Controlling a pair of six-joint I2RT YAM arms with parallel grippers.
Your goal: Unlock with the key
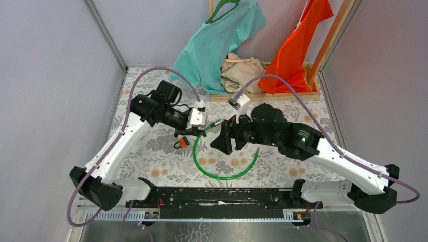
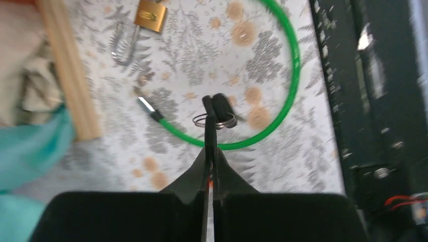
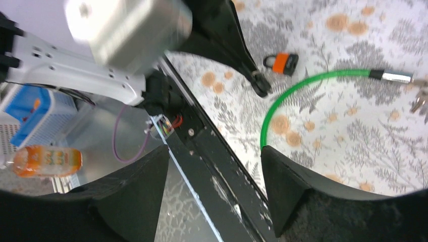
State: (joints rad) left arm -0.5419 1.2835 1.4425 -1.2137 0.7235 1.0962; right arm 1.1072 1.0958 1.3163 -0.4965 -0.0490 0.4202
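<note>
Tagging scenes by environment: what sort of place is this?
Most likely a robotics lab test cell, not a home. Plain grey partition walls on metal framing enclose the table. A black mounting rail runs along its near edge. A wooden rack of shirts stands behind, seemingly props.
</note>
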